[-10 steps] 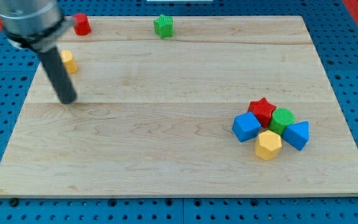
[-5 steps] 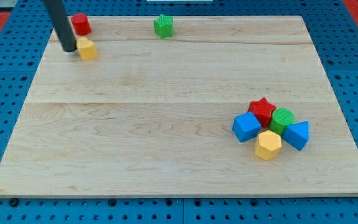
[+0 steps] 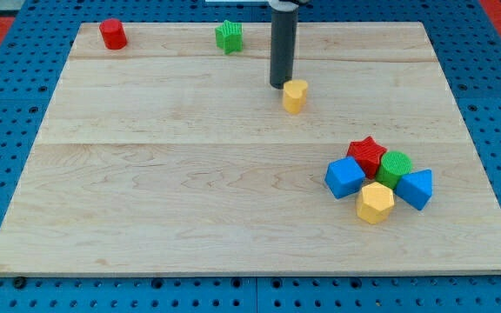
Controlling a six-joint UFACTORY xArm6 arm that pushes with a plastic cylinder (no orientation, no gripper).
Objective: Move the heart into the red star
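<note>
The yellow heart [image 3: 295, 95] lies on the wooden board [image 3: 190, 191], right of centre in the upper half. My tip [image 3: 279, 84] touches its upper left side. The red star [image 3: 368, 155] sits at the lower right, at the top of a tight cluster, well down and to the right of the heart.
Around the red star are a blue block [image 3: 345, 176], a green round block [image 3: 396, 167], a blue block [image 3: 416, 188] and a yellow hexagon [image 3: 376, 203]. A red block [image 3: 112, 34] lies at the top left. A green block [image 3: 229, 36] lies at the top centre.
My tip has swept from the upper left to the right across the board, pushing the yellow heart with it to just right of centre.
</note>
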